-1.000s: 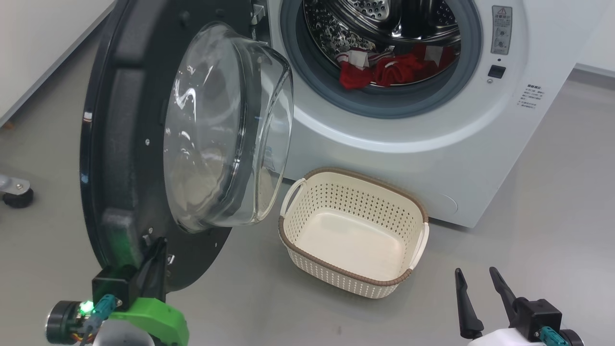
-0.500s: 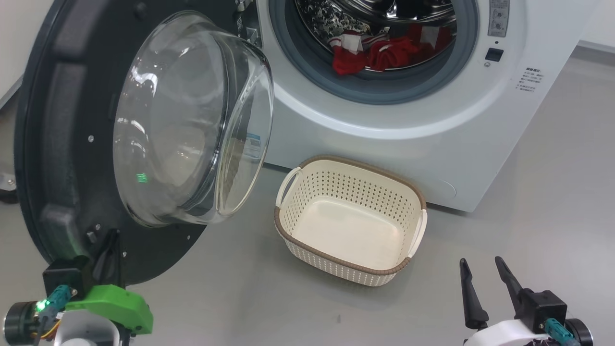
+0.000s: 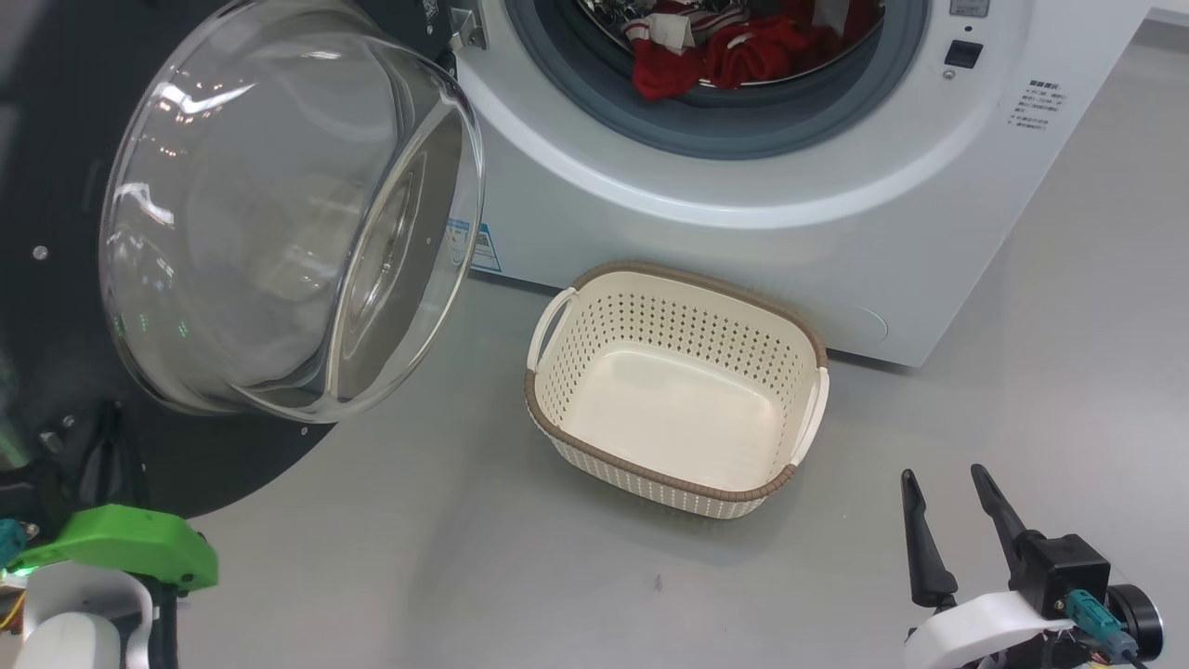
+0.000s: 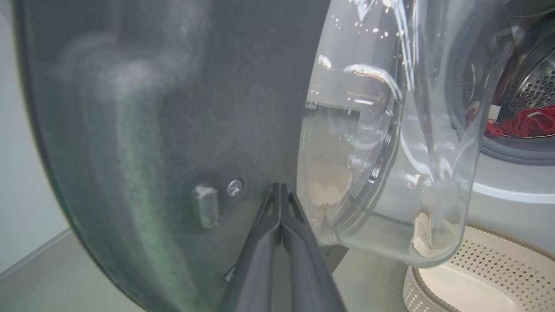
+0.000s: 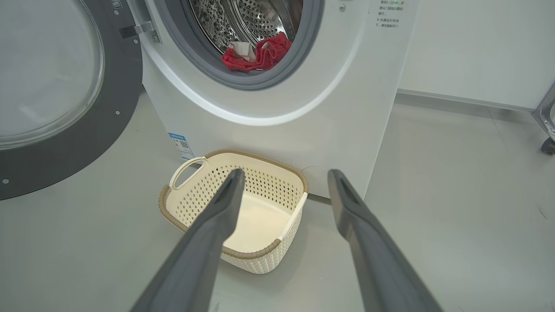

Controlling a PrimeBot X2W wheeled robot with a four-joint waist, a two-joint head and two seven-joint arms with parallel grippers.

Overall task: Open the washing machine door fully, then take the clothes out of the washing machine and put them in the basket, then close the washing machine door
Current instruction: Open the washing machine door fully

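Note:
The washing machine door stands swung out to the left, its clear glass bowl bulging toward the basket. My left gripper is shut, its tips resting against the door's black inner face beside a screw; in the head view it sits low on the door. Red and white clothes lie in the drum of the white washing machine, also seen as clothes. The cream basket stands empty on the floor before the washer. My right gripper hangs open to the basket's right, empty.
Grey floor spreads around the basket and to the washer's right. A blue label marks the washer's lower left corner. A white wall with a skirting runs behind, and a caster wheel stands at the far right.
The door has swung further open to the left, with my shut left gripper moving left along with it. The head view has shifted. The right gripper holds its place.

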